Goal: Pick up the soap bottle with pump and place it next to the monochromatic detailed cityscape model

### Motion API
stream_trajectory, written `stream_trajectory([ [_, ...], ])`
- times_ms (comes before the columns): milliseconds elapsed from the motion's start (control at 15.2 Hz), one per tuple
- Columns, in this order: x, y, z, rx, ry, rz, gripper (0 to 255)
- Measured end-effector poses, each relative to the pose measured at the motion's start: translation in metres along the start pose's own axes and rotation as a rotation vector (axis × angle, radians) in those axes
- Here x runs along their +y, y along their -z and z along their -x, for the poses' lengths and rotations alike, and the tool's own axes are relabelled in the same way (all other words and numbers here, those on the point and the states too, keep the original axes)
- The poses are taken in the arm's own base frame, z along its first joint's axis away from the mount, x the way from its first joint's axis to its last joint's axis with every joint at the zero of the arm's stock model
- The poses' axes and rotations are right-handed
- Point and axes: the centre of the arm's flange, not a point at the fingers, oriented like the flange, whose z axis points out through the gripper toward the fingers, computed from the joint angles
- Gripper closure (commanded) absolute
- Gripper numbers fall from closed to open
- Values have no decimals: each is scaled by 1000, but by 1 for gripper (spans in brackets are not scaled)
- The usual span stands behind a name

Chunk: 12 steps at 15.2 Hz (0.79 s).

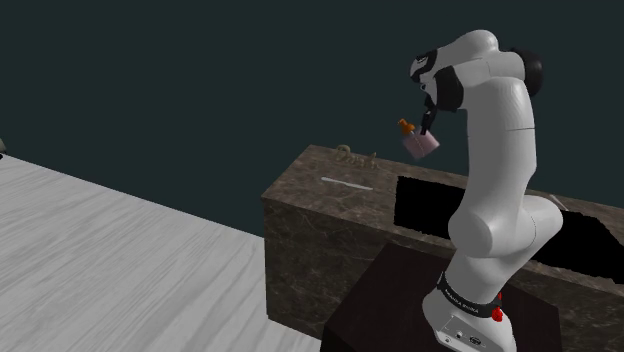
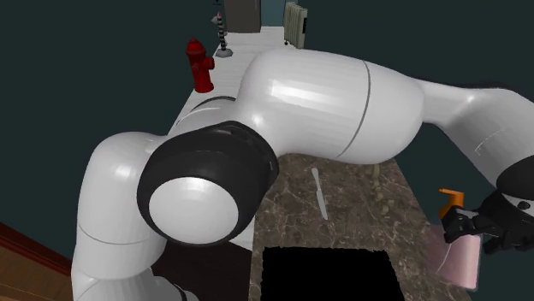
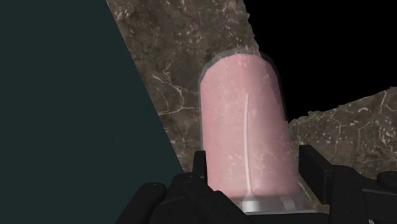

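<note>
Black fingers (image 3: 318,175) clasp the pink pump soap bottle (image 3: 245,127) above the brown marble tabletop (image 3: 184,57). Its smooth, tilted body could slip.

Shoulder view: brown marbled counter (image 1: 310,230), centre, bearing a thin white utensil (image 1: 346,184); pale plank floor (image 1: 100,260), lower left. Second exterior view: red fire hydrant (image 2: 200,64), upper left.

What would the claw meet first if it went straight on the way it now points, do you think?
Probably the counter: beyond the bottle the claw holds, the wrist view shows its brown top, near a black area. Depth is unclear.
</note>
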Motion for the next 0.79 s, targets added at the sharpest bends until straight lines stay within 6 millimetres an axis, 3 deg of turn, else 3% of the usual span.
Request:
stream_trajectory([
  [792, -3, -63, 0, 0, 0, 0, 255],
])
